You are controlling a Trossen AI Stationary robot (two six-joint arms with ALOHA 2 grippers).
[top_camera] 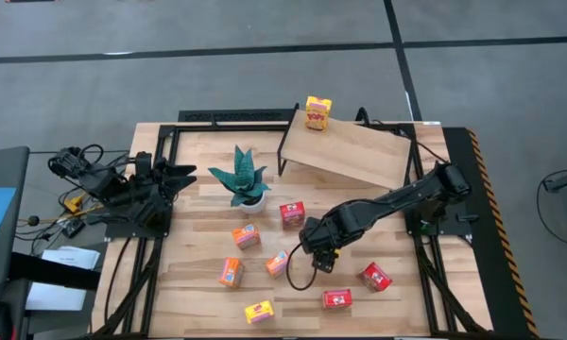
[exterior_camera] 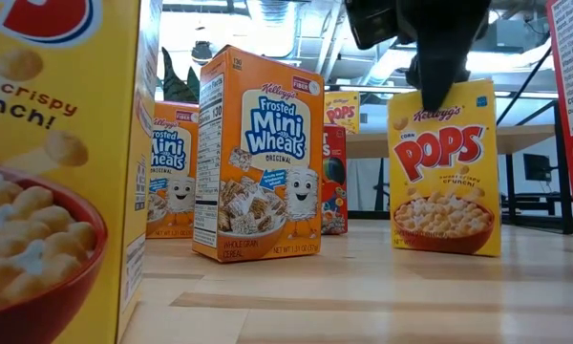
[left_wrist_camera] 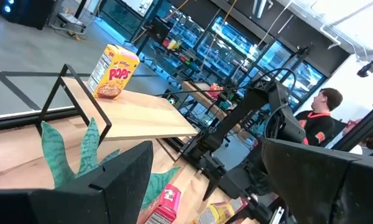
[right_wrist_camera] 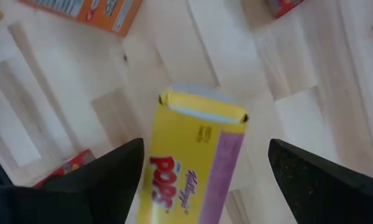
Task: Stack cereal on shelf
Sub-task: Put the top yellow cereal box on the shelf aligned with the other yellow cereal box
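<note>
Above upright yellow box [right_wrist_camera: 193,162] | right hand [top_camera: 321,253] wide | orange box [top_camera: 278,263], red box [top_camera: 292,214] near

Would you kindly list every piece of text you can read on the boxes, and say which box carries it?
"Kellogg's Frosted Mini Wheats ORIGINAL", "WHOLE GRAIN CEREAL": front orange box.
"Mini Wheats": rear orange box.
"Kellogg's CORN POPS": yellow box on the table.
"POPS": shelf box.
"crispy", "unch!": nearest yellow box.
Side-panel print and red boxes: too small or blurred.
</note>
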